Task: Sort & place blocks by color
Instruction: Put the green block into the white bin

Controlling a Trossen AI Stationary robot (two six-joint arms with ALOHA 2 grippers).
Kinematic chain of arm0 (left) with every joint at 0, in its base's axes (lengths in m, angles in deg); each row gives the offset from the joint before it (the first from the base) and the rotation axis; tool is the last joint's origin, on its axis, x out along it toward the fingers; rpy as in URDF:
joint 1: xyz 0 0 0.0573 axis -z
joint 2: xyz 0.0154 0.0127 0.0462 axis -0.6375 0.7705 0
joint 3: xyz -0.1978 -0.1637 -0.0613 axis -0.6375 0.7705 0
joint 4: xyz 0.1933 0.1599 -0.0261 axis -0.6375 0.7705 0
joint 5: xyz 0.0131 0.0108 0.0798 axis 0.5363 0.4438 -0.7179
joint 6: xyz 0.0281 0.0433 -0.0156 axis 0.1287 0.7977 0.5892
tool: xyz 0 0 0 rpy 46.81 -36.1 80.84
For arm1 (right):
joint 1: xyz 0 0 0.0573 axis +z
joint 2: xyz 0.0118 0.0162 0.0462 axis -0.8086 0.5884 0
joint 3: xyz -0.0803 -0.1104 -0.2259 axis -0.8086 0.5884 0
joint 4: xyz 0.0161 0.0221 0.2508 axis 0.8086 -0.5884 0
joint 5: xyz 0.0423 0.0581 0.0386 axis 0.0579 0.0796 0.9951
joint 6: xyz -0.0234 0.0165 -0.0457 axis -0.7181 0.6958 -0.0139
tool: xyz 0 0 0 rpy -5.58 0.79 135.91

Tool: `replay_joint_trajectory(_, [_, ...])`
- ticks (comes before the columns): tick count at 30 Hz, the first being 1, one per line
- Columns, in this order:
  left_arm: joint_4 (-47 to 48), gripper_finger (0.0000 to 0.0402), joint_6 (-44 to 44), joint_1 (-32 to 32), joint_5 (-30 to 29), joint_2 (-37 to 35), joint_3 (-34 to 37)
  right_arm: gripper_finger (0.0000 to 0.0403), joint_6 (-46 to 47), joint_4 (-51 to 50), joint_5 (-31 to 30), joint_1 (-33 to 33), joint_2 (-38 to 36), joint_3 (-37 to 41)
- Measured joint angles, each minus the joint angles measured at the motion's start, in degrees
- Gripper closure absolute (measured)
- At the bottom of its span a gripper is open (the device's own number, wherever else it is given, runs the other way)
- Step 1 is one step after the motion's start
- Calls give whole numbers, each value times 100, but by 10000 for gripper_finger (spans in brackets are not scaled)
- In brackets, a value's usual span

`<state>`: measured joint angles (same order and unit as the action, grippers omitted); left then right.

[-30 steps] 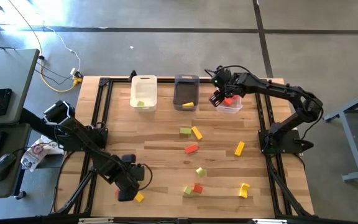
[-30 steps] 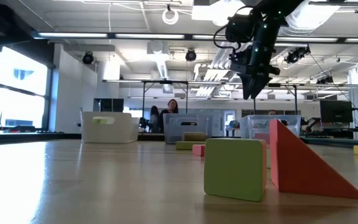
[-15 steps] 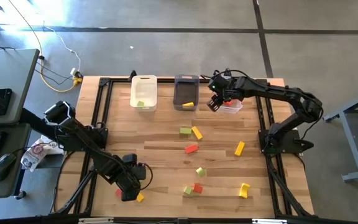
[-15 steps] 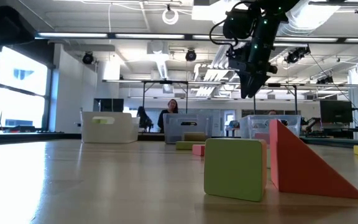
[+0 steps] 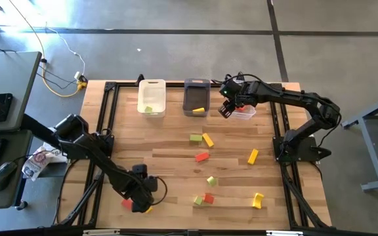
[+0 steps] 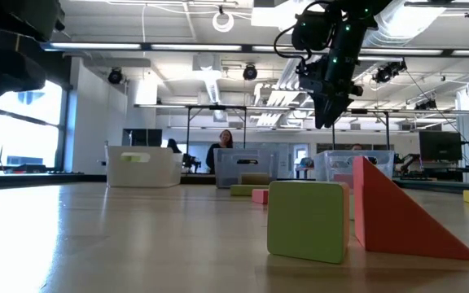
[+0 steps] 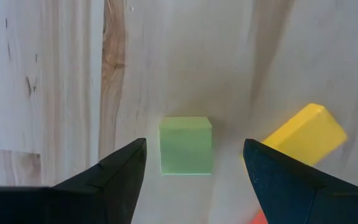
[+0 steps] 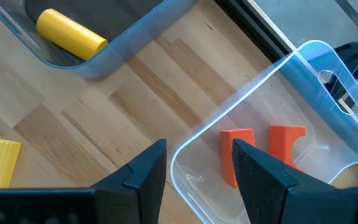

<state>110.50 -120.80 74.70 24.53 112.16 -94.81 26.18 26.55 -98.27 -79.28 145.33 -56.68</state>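
Left wrist view shows my left pincer [image 7: 194, 180] spread wide, its two dark fingers flanking a light green cube [image 7: 186, 145] on the counter [image 7: 55, 74]. The cube lies between the tips, touching neither. A yellow block [image 7: 306, 132] lies just beside it, long axis slanted, close to one finger – and a sliver of red block [image 7: 258, 218] peeks at the frame edge, mostly cut off.

From above, this pincer [image 5: 138, 196] sits at about 7 o'clock on the counter, far nearer the cube than my other arm; my own wrist hides the cube there.

My right pincer [image 5: 226, 108] hangs at about 1 o'clock over the edge of the clear bin [image 8: 278, 87] – fingers apart, holding nothing. Two red blocks [image 8: 263, 149] lie in that bin. Other blocks [image 5: 205, 157] lie scattered mid-counter.
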Motion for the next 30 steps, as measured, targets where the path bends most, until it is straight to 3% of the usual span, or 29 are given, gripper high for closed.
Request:
replay_joint_trajectory(16, [28, 153, 84, -182, 208, 505, 0, 236, -2, -49, 2, 0, 0, 0])
replay_joint_trajectory(20, [25, 197, 129, -171, 208, 497, 0, 236, -2, -95, 2, 0, 0, 0])
replay_joint_trajectory(25, [17, 288, 412, -171, 205, 486, -4, 236, -2, -106, 3, 0, 0, 0])
replay_joint_trajectory(30, [15, 298, 492, -169, 15, 479, -4, 236, -45, -105, 0, 43, 0, 0])
